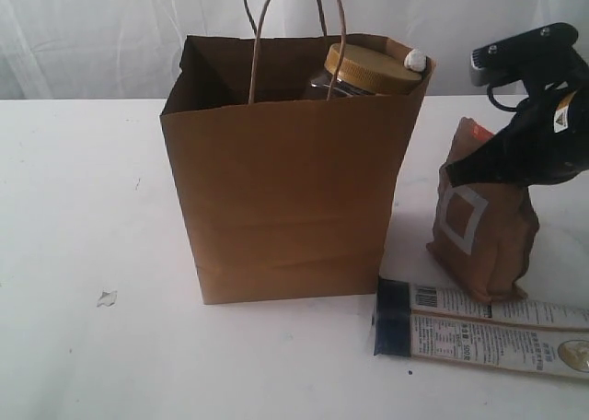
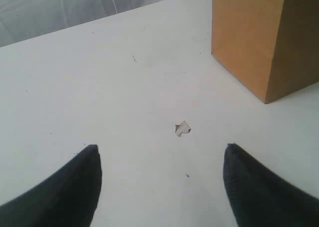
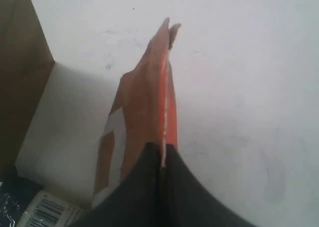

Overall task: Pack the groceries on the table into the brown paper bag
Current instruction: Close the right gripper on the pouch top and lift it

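Bag (image 1: pixel 285 199) stands upright and open mid-table, 2 loop handles up. Inside it, at the right rear corner, I see the jar (image 1: pixel 366 70) tilted, gold lid poking above the rim. A white cap (image 1: pixel 416 61) sits just beside the lid, at the rim; the bottle under it is hidden.

Pouch (image 3: pixel 149 102) stands upright on the table (image 1: pixel 83 208), just right of the bag, a small gap between them. My right gripper (image 3: pixel 162 157) is pinched narrow on the pouch's top seam, fingers pressed together with the edge between them.

Packet (image 1: pixel 488 332) lies flat in front of the pouch, dark end by the bag's front right corner; touching or not, I cannot tell.

My left gripper (image 2: pixel 162 147) is spread wide, nothing in it, over bare table left of the bag. A small chip (image 2: pixel 183 129) in the surface lies just ahead of its fingertips.
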Action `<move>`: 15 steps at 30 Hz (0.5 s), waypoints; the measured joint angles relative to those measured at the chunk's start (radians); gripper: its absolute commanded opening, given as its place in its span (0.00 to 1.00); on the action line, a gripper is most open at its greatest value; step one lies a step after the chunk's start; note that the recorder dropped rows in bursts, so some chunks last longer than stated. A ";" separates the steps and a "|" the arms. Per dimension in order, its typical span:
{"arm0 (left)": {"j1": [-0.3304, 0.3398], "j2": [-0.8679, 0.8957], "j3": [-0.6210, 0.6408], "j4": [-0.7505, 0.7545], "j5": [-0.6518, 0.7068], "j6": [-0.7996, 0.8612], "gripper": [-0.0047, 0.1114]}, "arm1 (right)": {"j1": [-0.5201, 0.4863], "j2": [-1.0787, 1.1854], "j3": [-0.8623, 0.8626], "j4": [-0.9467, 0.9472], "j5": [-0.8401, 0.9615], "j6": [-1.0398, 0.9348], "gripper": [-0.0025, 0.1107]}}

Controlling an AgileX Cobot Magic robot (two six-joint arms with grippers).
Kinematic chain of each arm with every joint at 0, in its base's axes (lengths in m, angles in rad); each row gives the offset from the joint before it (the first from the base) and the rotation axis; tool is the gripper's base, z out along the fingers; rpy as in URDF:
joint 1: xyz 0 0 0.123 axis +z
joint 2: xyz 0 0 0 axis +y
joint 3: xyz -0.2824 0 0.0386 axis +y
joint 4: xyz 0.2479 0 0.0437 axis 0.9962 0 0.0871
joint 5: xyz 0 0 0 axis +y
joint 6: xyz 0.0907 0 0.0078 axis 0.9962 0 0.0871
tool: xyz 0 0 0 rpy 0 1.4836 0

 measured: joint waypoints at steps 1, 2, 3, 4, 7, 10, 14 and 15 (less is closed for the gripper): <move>0.000 0.000 0.000 0.000 0.000 0.000 0.65 | 0.000 0.008 0.002 0.000 0.002 0.000 0.02; 0.000 0.000 0.000 0.000 0.000 0.000 0.65 | 0.000 0.013 0.009 0.000 0.000 0.000 0.02; 0.000 0.000 0.000 0.000 0.000 0.000 0.65 | 0.000 0.014 0.014 0.000 -0.007 -0.002 0.02; 0.000 0.000 0.000 0.000 0.000 0.000 0.65 | 0.000 0.014 0.020 0.000 -0.015 -0.002 0.03; 0.000 0.000 0.000 0.000 0.000 0.000 0.65 | 0.000 0.014 0.034 0.005 -0.028 -0.002 0.14; 0.000 0.000 0.000 0.000 0.000 0.000 0.65 | 0.000 0.008 0.045 0.028 -0.020 -0.002 0.39; 0.000 0.000 0.000 0.000 0.000 0.000 0.65 | 0.000 -0.012 0.051 0.030 -0.016 -0.004 0.60; 0.000 0.000 0.000 0.000 0.000 0.000 0.65 | 0.000 -0.015 0.051 0.032 -0.016 -0.004 0.59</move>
